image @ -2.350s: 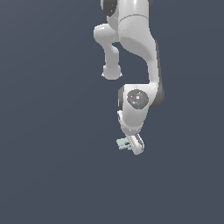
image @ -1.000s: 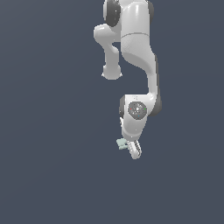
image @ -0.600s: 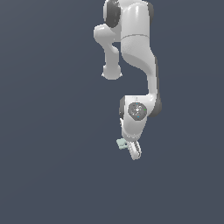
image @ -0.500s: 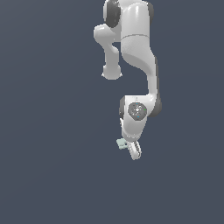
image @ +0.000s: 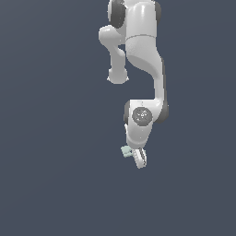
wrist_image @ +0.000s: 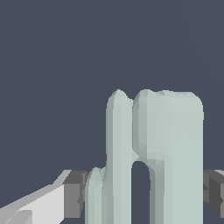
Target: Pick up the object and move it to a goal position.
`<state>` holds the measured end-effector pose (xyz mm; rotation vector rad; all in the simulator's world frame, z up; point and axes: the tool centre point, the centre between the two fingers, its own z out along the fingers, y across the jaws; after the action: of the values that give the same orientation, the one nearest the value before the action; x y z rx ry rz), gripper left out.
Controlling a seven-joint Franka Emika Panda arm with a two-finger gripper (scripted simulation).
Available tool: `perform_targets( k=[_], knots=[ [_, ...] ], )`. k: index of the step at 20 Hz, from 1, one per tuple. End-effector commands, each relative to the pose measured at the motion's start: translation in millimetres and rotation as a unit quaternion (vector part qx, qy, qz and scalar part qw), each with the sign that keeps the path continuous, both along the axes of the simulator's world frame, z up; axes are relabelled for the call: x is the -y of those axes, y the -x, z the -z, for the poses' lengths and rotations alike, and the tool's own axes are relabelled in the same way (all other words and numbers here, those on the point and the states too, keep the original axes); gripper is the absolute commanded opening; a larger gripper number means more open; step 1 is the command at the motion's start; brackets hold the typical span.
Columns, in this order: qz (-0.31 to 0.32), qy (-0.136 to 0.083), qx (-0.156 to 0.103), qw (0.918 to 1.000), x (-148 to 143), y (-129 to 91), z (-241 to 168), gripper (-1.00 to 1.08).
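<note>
arm: a white panda arm (image: 140,41) comes down from the top of the exterior view, bends at a joint with a grey round cap, and ends low in the middle of the picture.
gripper: the gripper (image: 138,158) hangs at the lowest part of the arm, pointing down and a little toward the exterior view's right. in the wrist view the gripper (wrist_image: 144,194) shows one dark grey pad on each side of the object.
fingers: one grey pad (wrist_image: 75,192) sits just beside the object's outer bar, the other at the opposite edge is up against the object's wide side. the fingers look pinched on the object, though exact contact on the first side is hard to make out.
object: the object (image: 125,151), a small pale mint-grey piece, sticks out from the gripper on the exterior view's left, just under the wrist body. in the wrist view the object (wrist_image: 168,131) fills the space between the pads, with rounded parallel bars and an arched slot between two of them.
surroundings: a plain dark slate-blue background (image: 50,138) lies all around, with no visible edge or surface line, so i cannot tell whether the object touches any surface.
</note>
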<state>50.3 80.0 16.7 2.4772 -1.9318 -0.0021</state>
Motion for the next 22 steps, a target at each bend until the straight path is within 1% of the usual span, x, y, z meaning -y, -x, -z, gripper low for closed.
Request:
perform_targets(
  k=[1, 5, 18, 22],
  knots=[
    [0.001, 0.0, 0.001, 1.0, 13, -2, -6, -1.0],
    [0.001, 0.0, 0.001, 1.0, 46, -6, -23, -1.0],
    [0.001, 0.0, 0.001, 1.0, 187, -26, -93, -1.0],
    [0.001, 0.001, 0.001, 1.0, 220, -32, -110, -1.0]
  ],
)
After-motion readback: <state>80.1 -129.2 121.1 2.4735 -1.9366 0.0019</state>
